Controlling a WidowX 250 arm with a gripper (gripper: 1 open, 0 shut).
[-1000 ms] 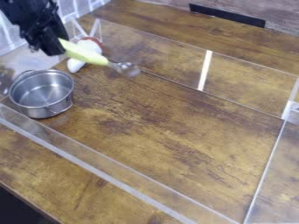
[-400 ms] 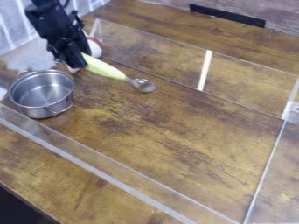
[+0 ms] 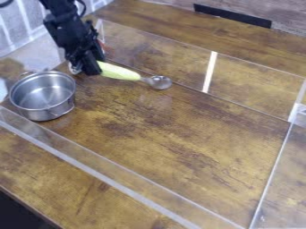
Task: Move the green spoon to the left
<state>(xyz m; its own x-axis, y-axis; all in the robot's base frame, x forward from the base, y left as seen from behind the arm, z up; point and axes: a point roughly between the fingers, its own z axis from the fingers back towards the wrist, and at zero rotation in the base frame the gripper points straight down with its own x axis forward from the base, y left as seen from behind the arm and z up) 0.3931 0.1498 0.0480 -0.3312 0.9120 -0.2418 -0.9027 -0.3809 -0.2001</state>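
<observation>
The green spoon (image 3: 120, 72) has a yellow-green handle and a shiny silver bowl that points right, low over or on the wooden table (image 3: 180, 134). My black gripper (image 3: 89, 66) comes down from the upper left and is shut on the left end of the handle. The fingertips are dark and partly merge with the handle's end.
A round steel bowl (image 3: 42, 94) stands just left and in front of the gripper. Clear acrylic walls (image 3: 212, 72) frame the work area, with a low rail (image 3: 107, 174) along the front. A dark object (image 3: 233, 15) lies at the far back edge.
The gripper has moved right and down with the spoon. The spoon was raised and blurred near the back left; now it is lower, with its silver bowl farther right.
</observation>
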